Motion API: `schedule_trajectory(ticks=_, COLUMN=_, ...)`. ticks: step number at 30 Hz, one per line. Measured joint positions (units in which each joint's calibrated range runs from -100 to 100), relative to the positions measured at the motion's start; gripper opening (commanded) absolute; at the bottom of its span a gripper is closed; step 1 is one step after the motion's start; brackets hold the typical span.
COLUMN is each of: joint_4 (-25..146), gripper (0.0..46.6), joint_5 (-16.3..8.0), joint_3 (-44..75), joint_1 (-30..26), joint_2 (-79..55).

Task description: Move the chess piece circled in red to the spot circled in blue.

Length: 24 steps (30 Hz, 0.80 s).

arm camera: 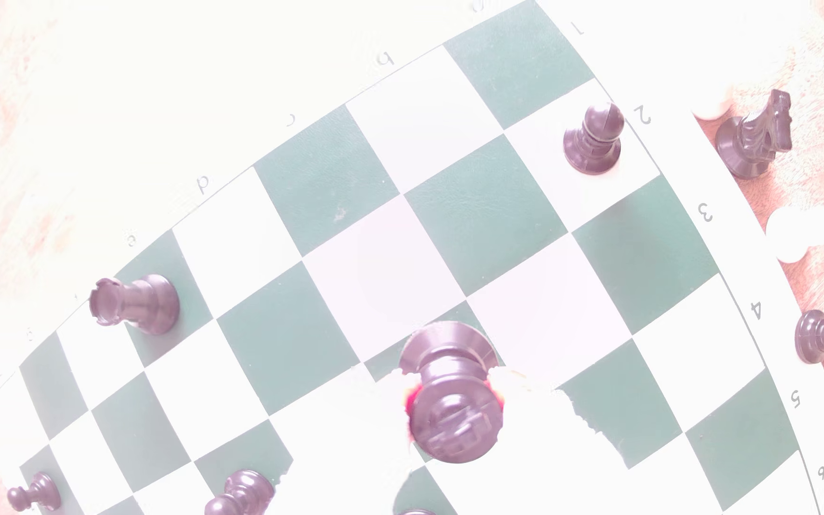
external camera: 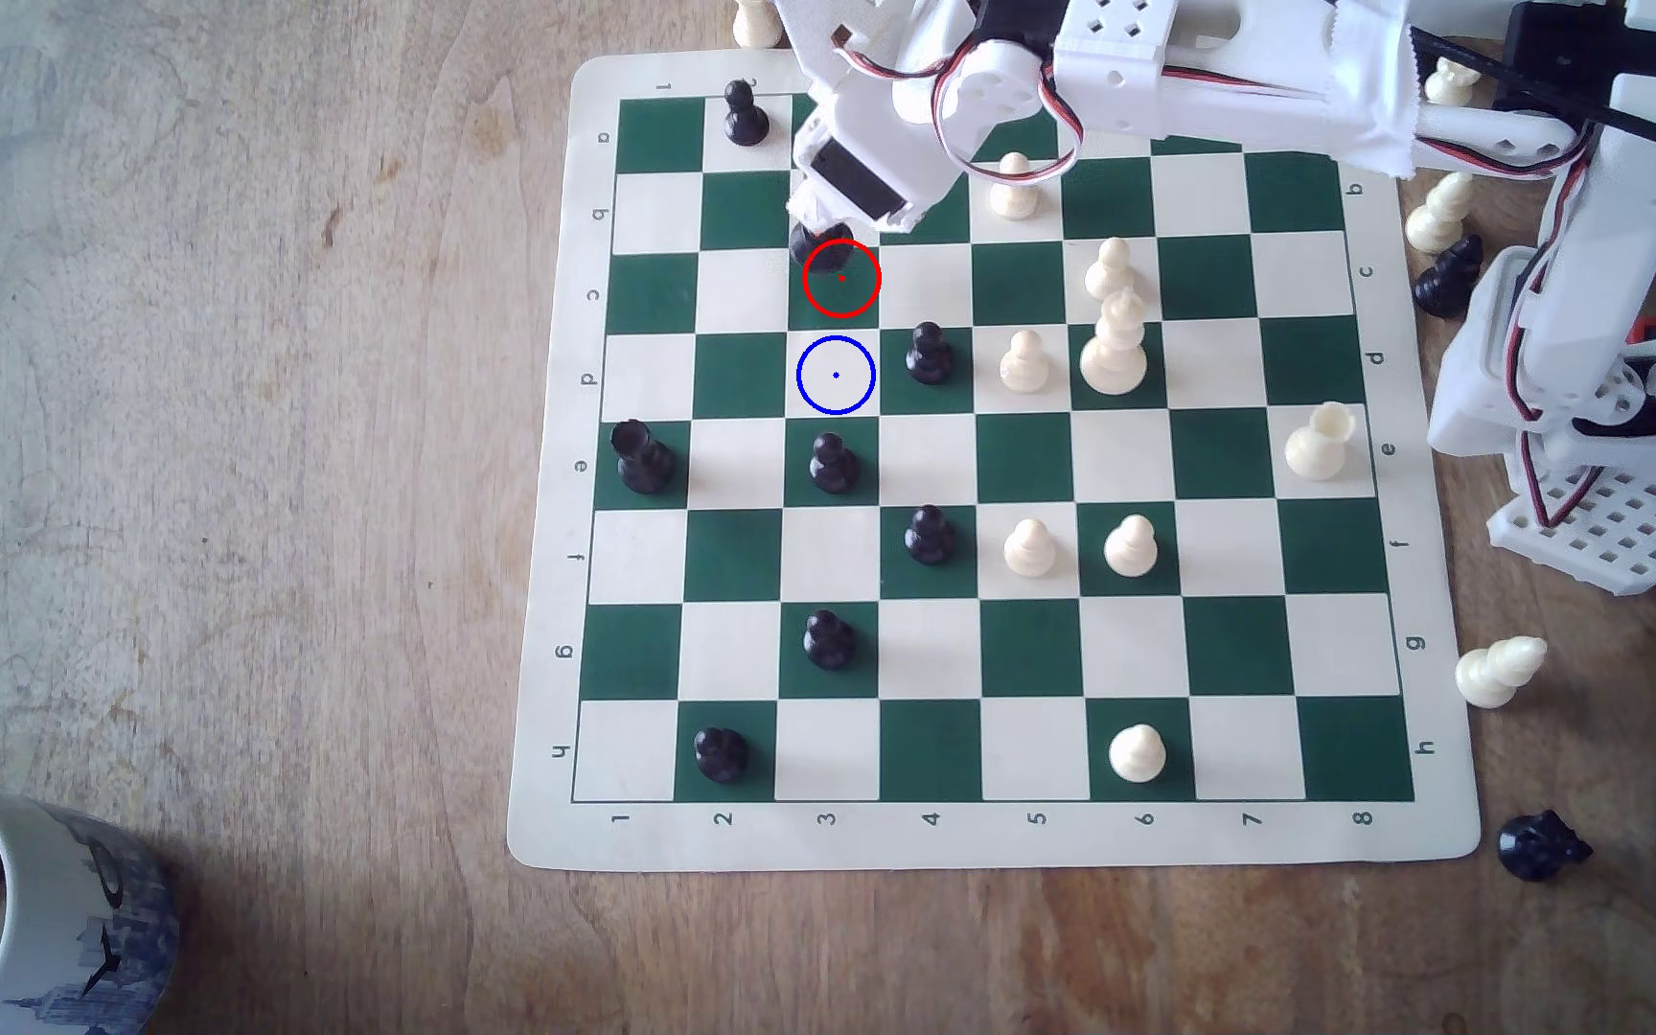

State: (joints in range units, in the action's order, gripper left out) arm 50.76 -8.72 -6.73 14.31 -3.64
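The chess piece circled in red [external camera: 821, 251] is a black piece on a green square, its upper part hidden under my white gripper [external camera: 819, 221] in the exterior view. In the wrist view the same piece [arm camera: 449, 354] shows a wide round base and a knobbed top, with my gripper [arm camera: 452, 396] shut on its upper part. The washed-out white fingers [arm camera: 534, 416] press in from both sides. The spot circled in blue [external camera: 836, 375] is a bare cream square, one square nearer the exterior view's bottom than the piece.
A black pawn [external camera: 929, 353] stands just to the exterior view's right of the blue spot, and another [external camera: 832, 463] just below it. A black rook [external camera: 643, 458] sits toward the board's left edge. White pieces [external camera: 1115, 348] fill the right half. A mug [external camera: 18, 916] stands at bottom left.
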Motion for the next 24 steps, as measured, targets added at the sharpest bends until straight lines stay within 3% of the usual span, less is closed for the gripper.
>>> schedule_trajectory(ticks=15, joint_4=1.2, gripper=0.7, joint_5=-0.7, joint_3=-2.0, joint_1=-7.8, joint_2=2.9)
schedule_trajectory(ticks=24, joint_4=-2.3, gripper=0.7, joint_5=-0.7, joint_3=-7.3, joint_1=-8.4, joint_2=3.0)
